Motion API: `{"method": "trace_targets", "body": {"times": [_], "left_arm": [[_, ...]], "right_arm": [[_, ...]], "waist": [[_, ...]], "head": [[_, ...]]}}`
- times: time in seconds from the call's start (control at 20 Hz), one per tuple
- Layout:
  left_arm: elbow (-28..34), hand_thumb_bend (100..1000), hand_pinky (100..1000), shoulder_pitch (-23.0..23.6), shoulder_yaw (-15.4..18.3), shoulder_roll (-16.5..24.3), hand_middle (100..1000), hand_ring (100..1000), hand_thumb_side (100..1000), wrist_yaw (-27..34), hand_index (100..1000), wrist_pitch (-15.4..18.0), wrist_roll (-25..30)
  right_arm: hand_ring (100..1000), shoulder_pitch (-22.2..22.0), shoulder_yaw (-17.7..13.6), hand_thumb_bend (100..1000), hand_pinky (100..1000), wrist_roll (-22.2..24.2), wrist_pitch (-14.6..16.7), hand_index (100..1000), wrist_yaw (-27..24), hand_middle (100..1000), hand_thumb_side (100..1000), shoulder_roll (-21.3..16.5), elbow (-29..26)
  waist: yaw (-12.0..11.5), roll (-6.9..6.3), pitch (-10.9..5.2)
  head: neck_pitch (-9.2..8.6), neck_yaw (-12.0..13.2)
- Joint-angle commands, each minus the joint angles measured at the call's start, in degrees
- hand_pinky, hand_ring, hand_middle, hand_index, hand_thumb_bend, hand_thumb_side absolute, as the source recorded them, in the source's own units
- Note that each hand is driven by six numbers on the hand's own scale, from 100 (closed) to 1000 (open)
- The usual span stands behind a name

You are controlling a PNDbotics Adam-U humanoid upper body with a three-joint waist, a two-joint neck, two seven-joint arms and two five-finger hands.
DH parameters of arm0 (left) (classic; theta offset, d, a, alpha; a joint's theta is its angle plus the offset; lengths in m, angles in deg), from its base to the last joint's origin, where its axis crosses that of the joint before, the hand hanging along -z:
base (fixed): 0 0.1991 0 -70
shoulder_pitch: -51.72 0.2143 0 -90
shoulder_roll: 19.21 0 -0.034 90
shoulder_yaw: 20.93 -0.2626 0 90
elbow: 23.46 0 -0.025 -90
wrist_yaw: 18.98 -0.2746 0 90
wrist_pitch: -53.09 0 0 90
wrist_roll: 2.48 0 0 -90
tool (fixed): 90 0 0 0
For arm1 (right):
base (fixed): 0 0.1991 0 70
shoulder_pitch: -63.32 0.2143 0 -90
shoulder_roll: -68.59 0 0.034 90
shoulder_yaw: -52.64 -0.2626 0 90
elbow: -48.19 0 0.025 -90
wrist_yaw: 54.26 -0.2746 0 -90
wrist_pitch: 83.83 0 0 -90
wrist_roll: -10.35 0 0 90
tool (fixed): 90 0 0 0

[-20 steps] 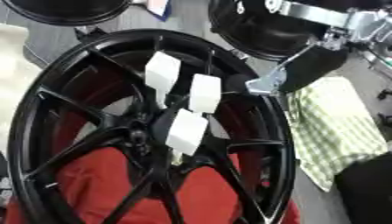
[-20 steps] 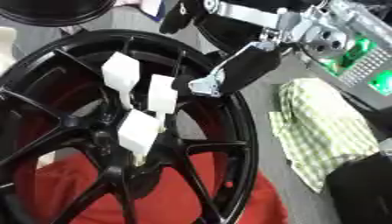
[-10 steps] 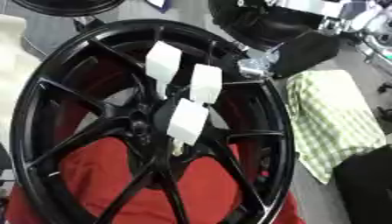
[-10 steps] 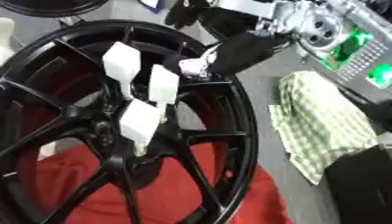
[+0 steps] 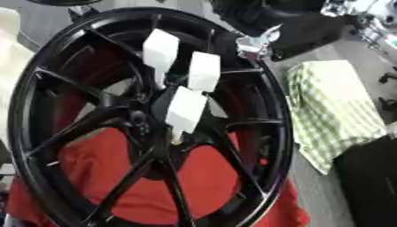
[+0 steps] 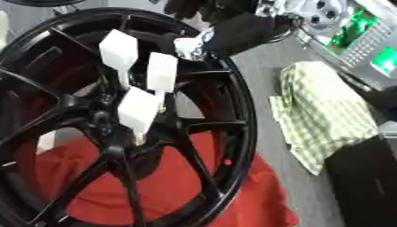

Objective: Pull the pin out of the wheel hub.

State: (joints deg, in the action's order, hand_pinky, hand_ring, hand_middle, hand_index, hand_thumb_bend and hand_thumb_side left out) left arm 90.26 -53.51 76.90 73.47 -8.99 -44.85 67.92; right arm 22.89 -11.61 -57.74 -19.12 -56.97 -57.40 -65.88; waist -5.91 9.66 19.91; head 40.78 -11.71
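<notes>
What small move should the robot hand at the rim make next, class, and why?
Probably reach down and left to the nearest white pin. The right robot hand is only at the wheel hub's upper rim, apart from all three white pins, which are set in the centre; none is grasped yet.
</notes>
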Motion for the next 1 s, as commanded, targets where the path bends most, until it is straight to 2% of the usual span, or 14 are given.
{"method": "trace_targets", "body": {"times": [0.05, 0.3, 0.45, 0.7, 0.9, 1.0], "left_arm": [[0.87, 100, 691, -0.70, -0.06, 0.77, 538, 566, 836, 0.06, 667, -0.08, 0.11], [0.87, 100, 691, -0.67, -0.07, 0.61, 538, 566, 836, 0.07, 667, -0.18, 0.17], [0.87, 100, 691, -0.15, 0.09, 0.50, 538, 566, 837, 0.07, 667, -0.29, 0.02], [0.87, 100, 691, 2.13, 0.64, 0.64, 539, 567, 836, 0.09, 667, -0.69, -0.64], [0.87, 100, 691, 4.27, 1.25, 0.91, 539, 567, 834, -0.04, 667, -0.92, -1.30], [0.87, 100, 691, 4.91, 1.49, 1.08, 539, 567, 833, -0.13, 667, -0.92, -1.60]], "right_arm": [[867, 0.60, -0.73, 316, 820, -0.15, -0.40, 842, -1.04, 759, 615, -0.77, -0.52], [903, 0.38, -0.79, 320, 843, -0.04, 0.26, 850, -1.73, 763, 593, 0.14, -0.52], [908, 0.25, -1.24, 321, 847, -0.19, 0.56, 851, -1.20, 764, 557, 1.63, -0.52], [908, 1.33, -1.85, 334, 849, 0.36, 1.35, 850, 1.20, 763, 489, 5.75, -0.52], [907, 2.47, -3.50, 323, 850, 1.42, 2.10, 847, 1.88, 758, 443, 11.49, -0.52], [906, 2.68, -4.63, 322, 850, 1.77, 2.75, 846, 2.74, 758, 435, 13.86, -0.52]], "waist": [[0.11, -0.52, -1.10], [0.26, -0.46, -0.91], [0.71, -0.57, -1.34], [2.98, -0.92, -3.88], [5.11, -1.20, -5.92], [5.76, -1.47, -6.46]], "head": [[0.56, 0.18], [0.67, 0.40], [0.19, 0.71], [-1.12, 1.65], [-0.80, 2.80], [-0.70, 3.61]]}}
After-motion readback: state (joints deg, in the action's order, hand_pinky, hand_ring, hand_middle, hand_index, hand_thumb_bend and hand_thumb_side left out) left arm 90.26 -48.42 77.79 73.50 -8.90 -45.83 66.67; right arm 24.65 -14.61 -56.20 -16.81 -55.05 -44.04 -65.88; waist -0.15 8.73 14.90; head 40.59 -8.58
